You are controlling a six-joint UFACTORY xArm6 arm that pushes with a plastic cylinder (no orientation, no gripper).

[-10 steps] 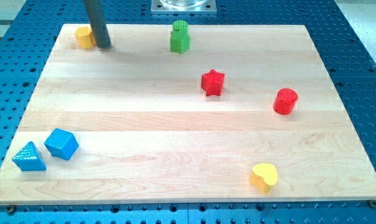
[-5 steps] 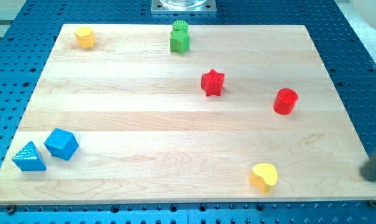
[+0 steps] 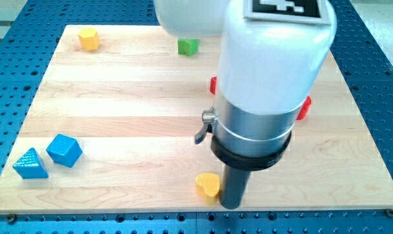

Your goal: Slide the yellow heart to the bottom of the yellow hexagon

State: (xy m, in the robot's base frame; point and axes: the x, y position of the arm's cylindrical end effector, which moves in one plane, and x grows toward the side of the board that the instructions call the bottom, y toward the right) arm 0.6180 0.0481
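The yellow heart [image 3: 208, 184] lies near the board's bottom edge, just right of the middle. My tip [image 3: 230, 205] stands right beside it, touching its right side. The yellow hexagon [image 3: 88, 38] sits at the board's top left corner, far from the heart. The arm's white and grey body fills the middle of the view and hides much of the board's right half.
A green block [image 3: 188, 46] shows at the top middle, half hidden by the arm. A red star [image 3: 213, 85] and a red cylinder [image 3: 304, 108] peek out beside the arm. A blue cube [image 3: 64, 150] and blue triangle [image 3: 30, 164] lie at the bottom left.
My tip went from beside the hexagon to the right edge, then came in at the heart's right. The heart has slid about a hundred pixels to the left along the bottom edge.
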